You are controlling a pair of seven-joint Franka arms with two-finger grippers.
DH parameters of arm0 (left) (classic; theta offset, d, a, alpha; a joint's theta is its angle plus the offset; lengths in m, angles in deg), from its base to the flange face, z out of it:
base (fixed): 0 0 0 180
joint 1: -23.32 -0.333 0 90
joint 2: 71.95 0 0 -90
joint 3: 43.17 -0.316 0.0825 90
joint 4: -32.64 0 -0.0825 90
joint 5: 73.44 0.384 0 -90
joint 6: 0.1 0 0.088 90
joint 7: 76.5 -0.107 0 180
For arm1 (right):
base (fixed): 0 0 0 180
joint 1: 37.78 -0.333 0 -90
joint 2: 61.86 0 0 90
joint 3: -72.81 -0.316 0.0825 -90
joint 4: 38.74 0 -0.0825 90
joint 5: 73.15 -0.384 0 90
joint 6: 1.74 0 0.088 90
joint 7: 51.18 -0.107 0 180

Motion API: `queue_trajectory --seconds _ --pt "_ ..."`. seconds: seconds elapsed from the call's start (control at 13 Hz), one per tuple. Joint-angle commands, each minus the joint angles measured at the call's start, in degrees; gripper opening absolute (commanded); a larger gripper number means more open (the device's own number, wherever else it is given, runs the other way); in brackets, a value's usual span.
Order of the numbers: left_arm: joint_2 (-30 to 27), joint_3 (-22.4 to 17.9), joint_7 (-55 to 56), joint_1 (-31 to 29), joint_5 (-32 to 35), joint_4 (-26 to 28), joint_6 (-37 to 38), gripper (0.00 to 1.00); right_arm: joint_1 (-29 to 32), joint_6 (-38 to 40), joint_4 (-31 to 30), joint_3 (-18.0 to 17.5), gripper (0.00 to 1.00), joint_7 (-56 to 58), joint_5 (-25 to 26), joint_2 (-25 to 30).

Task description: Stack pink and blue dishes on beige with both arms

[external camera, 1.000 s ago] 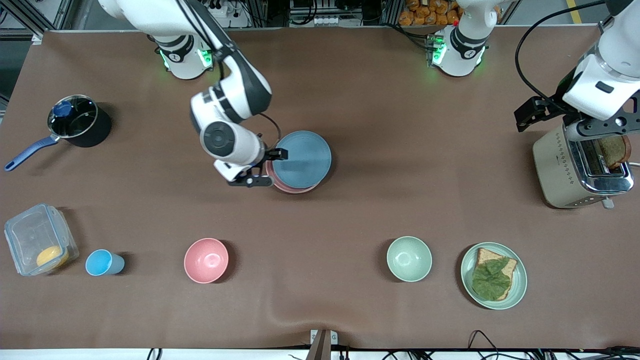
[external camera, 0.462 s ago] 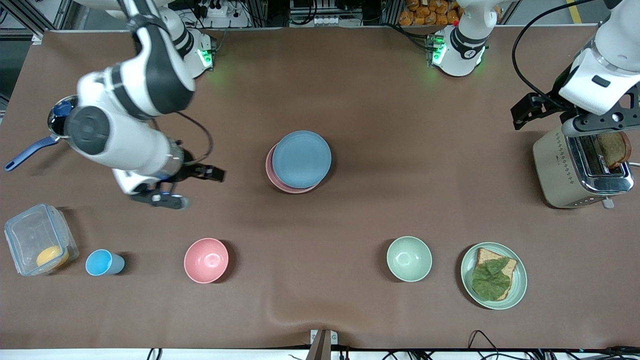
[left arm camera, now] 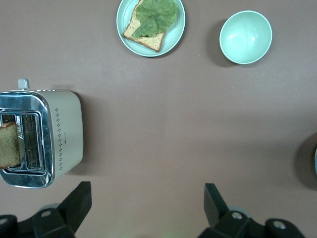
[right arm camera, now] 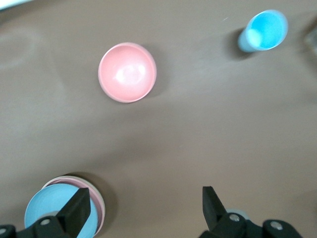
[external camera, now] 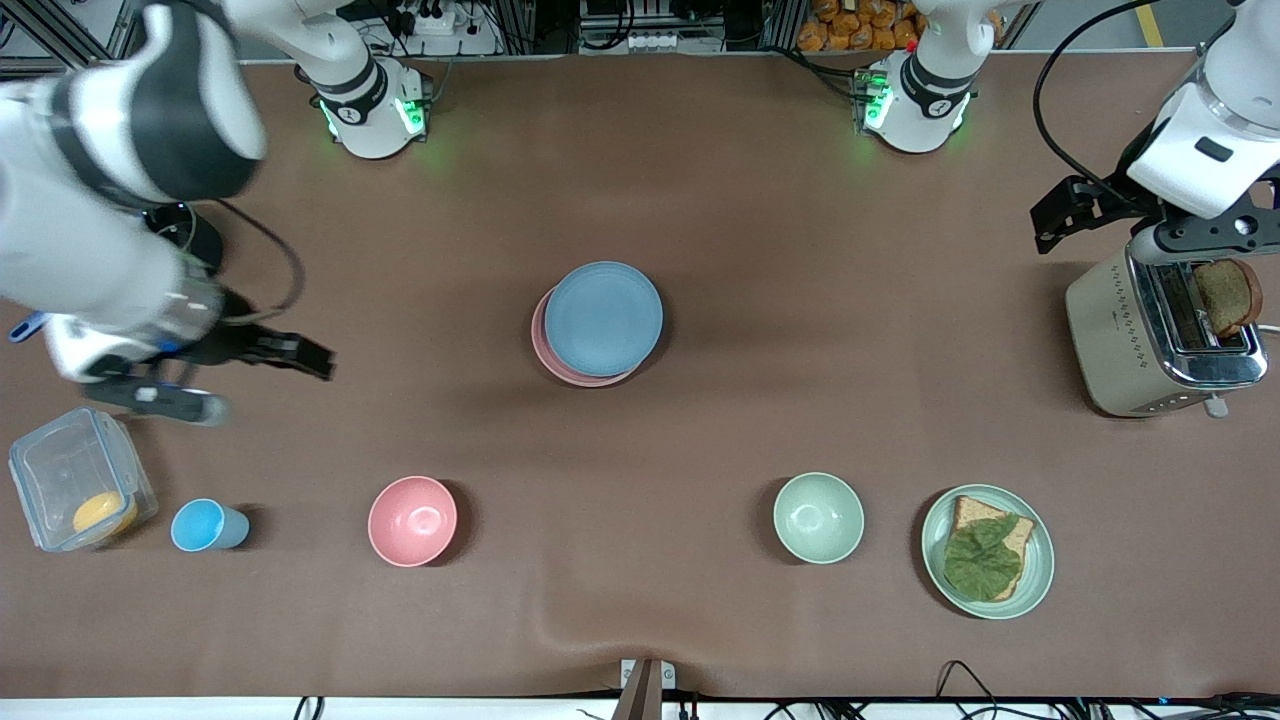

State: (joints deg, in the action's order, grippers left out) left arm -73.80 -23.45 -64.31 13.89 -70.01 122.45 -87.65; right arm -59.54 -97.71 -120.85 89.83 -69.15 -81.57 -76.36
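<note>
The light blue plate (external camera: 603,318) lies on the pale pink plate (external camera: 546,358) in the middle of the table, set slightly off centre so the pink rim shows. No beige plate can be made out; what lies under the pink one is hidden. My right gripper (external camera: 266,388) hangs open and empty over bare table at the right arm's end, well apart from the stack. Its wrist view shows the blue plate (right arm camera: 45,214) and pink rim (right arm camera: 69,179) beside one finger. My left gripper (left arm camera: 147,201) waits open and empty in the air beside the toaster (external camera: 1150,340).
A toast slice (external camera: 1225,295) stands in the toaster. Nearer the camera stand a clear box (external camera: 75,480), small blue cup (external camera: 205,525), deep pink bowl (external camera: 412,520), green bowl (external camera: 818,517) and green plate with sandwich (external camera: 987,550). A saucepan (external camera: 195,235) is mostly hidden by the right arm.
The right gripper left the rim of the plate stack and swung toward the right arm's end of the table. The blue plate stayed on the pink one. The left arm barely shifted.
</note>
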Motion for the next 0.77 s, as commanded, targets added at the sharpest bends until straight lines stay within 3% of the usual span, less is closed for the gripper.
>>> queue_trajectory --seconds 0.0,0.31,0.69 --pt "-1.7 -2.6 -1.7 2.6 -0.1 1.0 -0.3 1.00 8.4 2.2 -1.5 -4.6 1.00 6.0 0.8 5.0" --pt "-2.0 -4.9 -1.7 5.1 -0.2 1.3 -0.2 1.00 20.1 1.4 -9.7 -13.9 1.00 12.4 6.5 12.2" --pt "-2.0 -8.1 -1.7 7.8 -0.7 1.3 -0.2 1.00 22.4 2.2 -10.5 -15.2 1.00 15.7 7.3 13.4"
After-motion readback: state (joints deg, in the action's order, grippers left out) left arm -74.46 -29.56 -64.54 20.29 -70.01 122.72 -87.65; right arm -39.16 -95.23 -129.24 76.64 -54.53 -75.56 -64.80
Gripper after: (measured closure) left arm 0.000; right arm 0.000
